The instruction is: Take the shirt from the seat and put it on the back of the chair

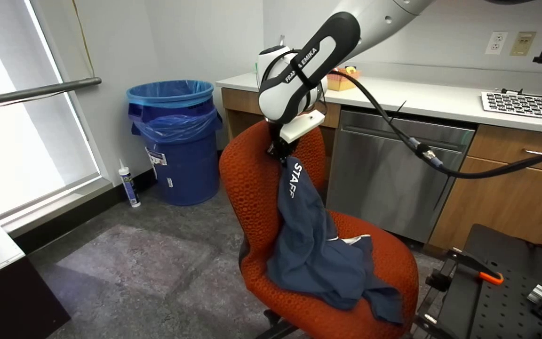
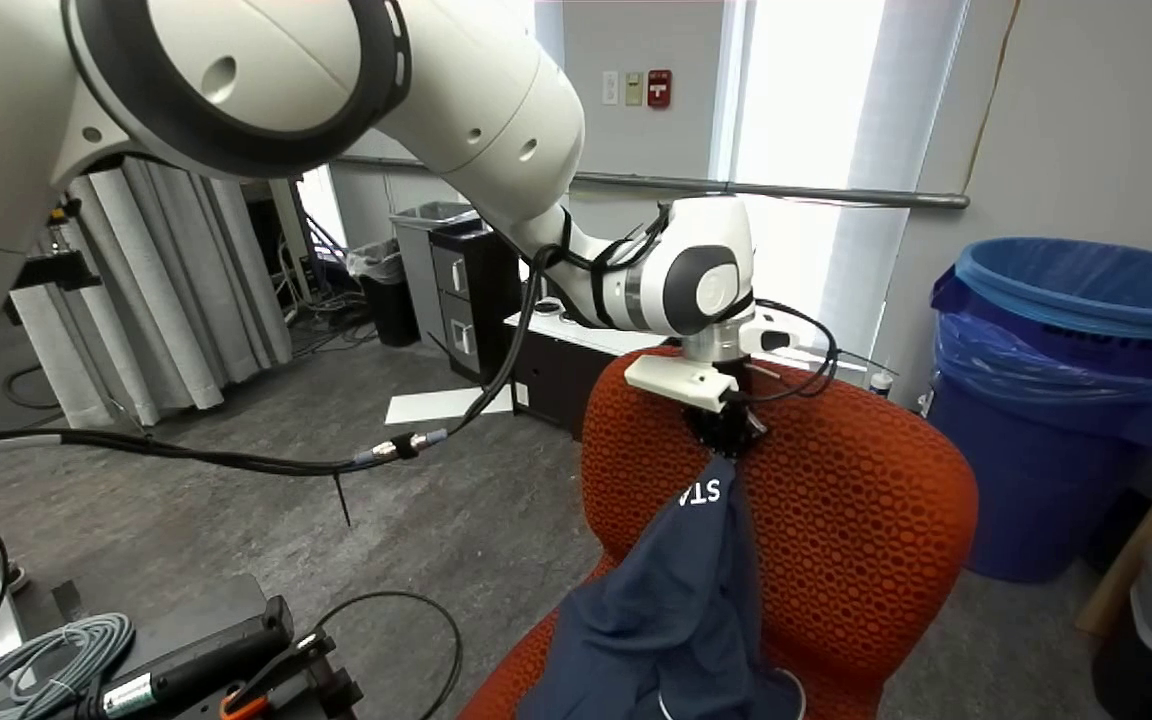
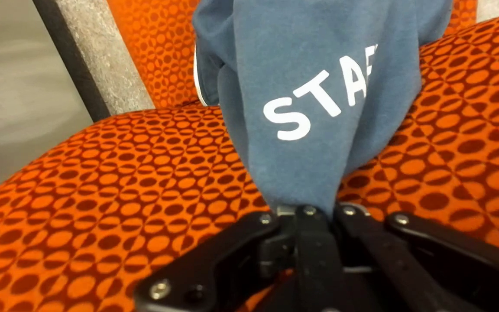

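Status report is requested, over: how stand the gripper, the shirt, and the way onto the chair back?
Gripper shut on navy STAFF shirt. Its lower part on orange seat. In the way, probably: orange backrest, top edge above gripped end.

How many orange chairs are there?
1: the orange chair, between the blue bin and the black workbench, the shirt's lower part on its seat. Others could be hidden.
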### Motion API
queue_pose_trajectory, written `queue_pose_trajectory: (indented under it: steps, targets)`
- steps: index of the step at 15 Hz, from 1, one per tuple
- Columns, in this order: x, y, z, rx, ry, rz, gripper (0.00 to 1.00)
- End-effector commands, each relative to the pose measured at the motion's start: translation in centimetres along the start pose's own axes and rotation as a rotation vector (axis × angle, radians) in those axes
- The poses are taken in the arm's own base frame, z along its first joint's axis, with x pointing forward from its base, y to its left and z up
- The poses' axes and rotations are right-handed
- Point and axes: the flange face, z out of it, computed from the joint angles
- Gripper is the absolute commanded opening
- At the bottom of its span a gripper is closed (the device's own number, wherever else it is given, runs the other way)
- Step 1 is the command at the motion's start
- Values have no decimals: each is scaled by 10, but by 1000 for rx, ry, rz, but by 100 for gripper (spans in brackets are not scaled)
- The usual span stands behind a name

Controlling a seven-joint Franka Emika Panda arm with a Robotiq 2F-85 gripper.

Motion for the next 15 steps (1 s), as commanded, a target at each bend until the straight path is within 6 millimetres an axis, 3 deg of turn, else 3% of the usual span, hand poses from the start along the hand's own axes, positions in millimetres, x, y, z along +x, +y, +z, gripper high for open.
queue_pose_trajectory:
  steps: [1, 11, 15]
  targets:
    - [28, -9, -54, 33, 76, 26, 1]
    - [81, -15, -173, 38, 201, 84, 1]
    - [98, -1, -205, 24, 236, 168, 1]
